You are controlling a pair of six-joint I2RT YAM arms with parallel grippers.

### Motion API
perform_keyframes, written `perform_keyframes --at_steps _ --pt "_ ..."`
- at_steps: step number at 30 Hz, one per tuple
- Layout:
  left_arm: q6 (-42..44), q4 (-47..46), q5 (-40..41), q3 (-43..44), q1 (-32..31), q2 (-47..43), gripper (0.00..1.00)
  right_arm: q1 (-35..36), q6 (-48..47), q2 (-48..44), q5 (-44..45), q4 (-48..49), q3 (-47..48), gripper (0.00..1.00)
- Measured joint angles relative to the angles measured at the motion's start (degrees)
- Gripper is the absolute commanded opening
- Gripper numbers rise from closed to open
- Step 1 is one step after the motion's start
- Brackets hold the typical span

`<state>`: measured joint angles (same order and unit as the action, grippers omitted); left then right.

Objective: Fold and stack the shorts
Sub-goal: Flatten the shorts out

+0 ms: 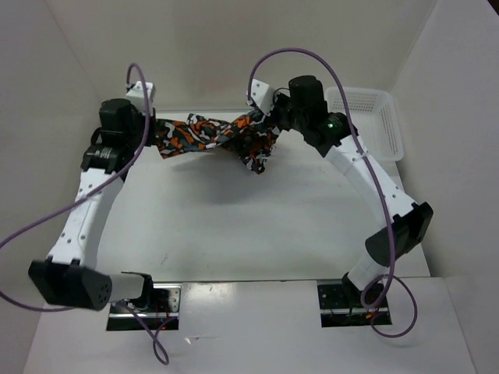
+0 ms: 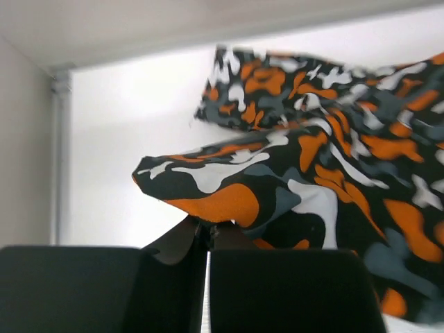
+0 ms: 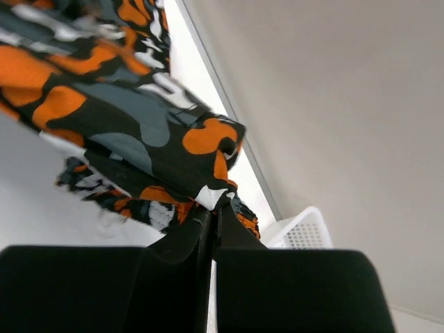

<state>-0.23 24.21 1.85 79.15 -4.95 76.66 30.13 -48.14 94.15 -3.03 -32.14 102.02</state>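
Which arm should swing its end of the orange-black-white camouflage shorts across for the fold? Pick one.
Probably right. The right gripper, shut on the orange-black-white camouflage shorts, sits near mid-table with room around it; the left gripper, also shut on them, is close to the side wall.

White table (image 1: 234, 226). A white mesh basket (image 1: 394, 128) sits in its far right corner. The left base plate (image 1: 144, 300) and right base plate (image 1: 355, 300) sit at the near edge, well apart from the basket. Camo shorts (image 1: 210, 136) hang left of the basket; whether they touch the table is unclear.
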Motion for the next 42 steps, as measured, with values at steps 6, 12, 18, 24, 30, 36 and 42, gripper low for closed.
perform_keyframes --at_steps 6,12,18,24,30,36,42 --pt "0.0 2.8 2.6 1.7 0.1 -17.0 0.0 4.0 4.1 -6.0 -4.5 -10.7 5.0 0.0" --pt "0.0 2.2 4.3 15.0 4.1 -23.0 0.0 4.3 8.9 -7.2 -13.2 -17.9 25.9 0.0" --pt "0.0 -0.3 2.6 30.2 5.9 -20.0 0.0 4.4 16.0 -8.5 -21.5 -18.1 42.3 0.0" --pt "0.0 -2.4 -0.3 33.2 5.9 -10.6 0.0 3.1 20.7 -9.1 -24.3 -16.9 41.6 0.0" --pt "0.0 -2.4 -0.7 32.3 5.0 10.2 0.0 -10.2 25.5 -0.5 -30.9 -14.2 30.6 0.0" --pt "0.0 0.8 -0.6 35.9 4.9 34.0 0.0 -17.6 29.6 24.3 -30.7 -13.6 30.5 0.0" --pt "0.0 1.6 -0.9 40.7 3.2 43.8 0.0 -19.1 29.7 37.7 -22.6 -13.8 33.5 0.0"
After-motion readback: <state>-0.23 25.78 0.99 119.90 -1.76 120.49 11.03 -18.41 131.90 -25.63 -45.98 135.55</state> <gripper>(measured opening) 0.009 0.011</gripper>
